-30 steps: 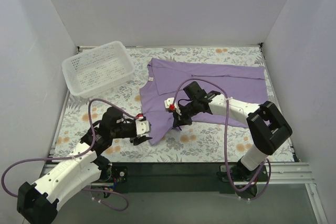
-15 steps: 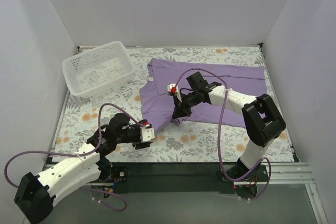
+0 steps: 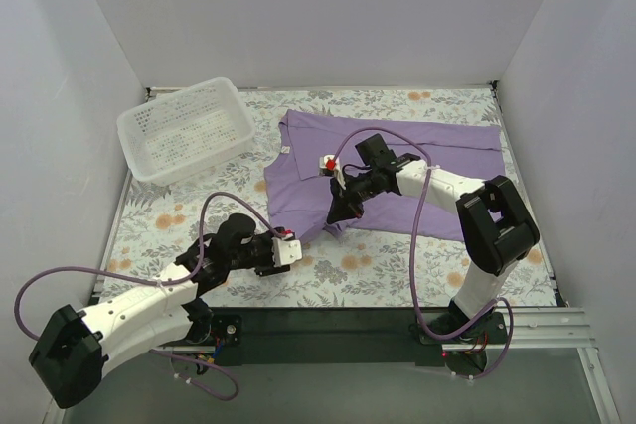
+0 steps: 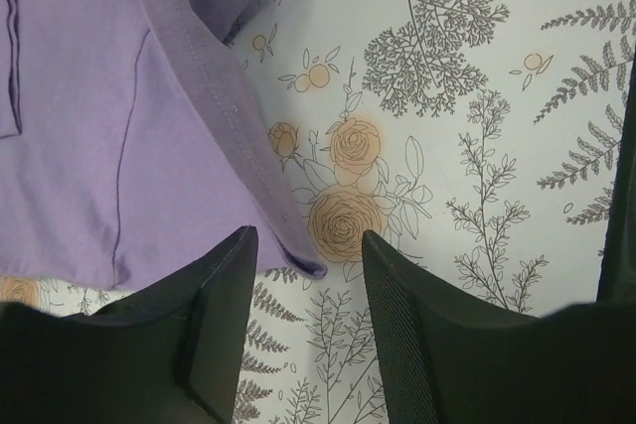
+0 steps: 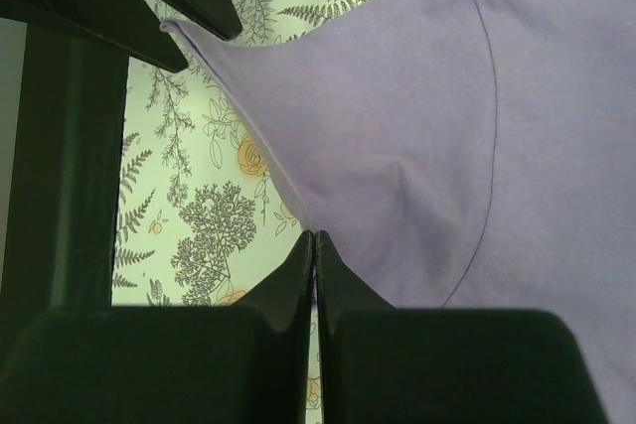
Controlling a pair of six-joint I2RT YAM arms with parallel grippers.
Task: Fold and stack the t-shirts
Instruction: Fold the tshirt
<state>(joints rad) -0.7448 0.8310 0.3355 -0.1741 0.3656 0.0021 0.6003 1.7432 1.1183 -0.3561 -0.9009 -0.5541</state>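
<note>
White walls are standing around a flowery worktop [image 3: 397,270]. From above, the purple t-shirt [image 3: 427,151] is lying spread over the middle and right of the worktop, nearer the far edge. It is looking soft, light and floppy, so it is likely to sag and bunch up. The corners and hems are looking like the best places to pinch. A white basket [image 3: 189,164] is sitting in the far left corner, well apart and not in the way. The right gripper [image 3: 336,213] is holding up the near left edge of the t-shirt. The left gripper [image 3: 288,250] is hovering just beside that edge.

From the left wrist, its fingers [image 4: 219,325] are standing spread apart. The hem corner of the t-shirt [image 4: 99,126] is lying between them, not yet pinched.

From the right wrist, its fingers [image 5: 288,295] are pressing together, pinching a little tent of the t-shirt [image 5: 447,96]. Both grippers are working close together here, so they could be bumping.
</note>
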